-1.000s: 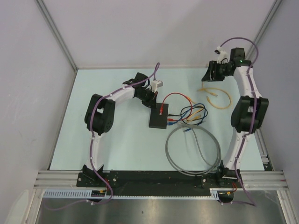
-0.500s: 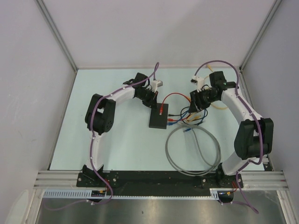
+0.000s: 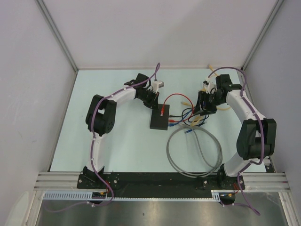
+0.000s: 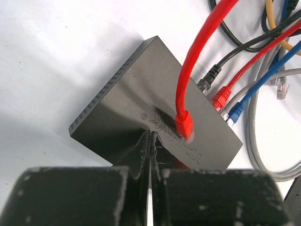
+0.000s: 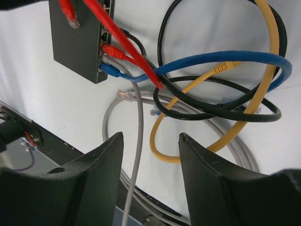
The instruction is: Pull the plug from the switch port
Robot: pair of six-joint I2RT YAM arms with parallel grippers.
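Where plugs [image 4: 221, 99] enter, switch [image 4: 127, 94] matte-black, flat, vented.

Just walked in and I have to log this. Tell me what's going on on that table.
Two robot arms work on a black switch. The left arm's jaws, shut, rest on its top beside a loose red plug. The right arm's jaws hang open over the cable tangle beside it. Black, red, grey and blue plugs sit in the switch's sockets.
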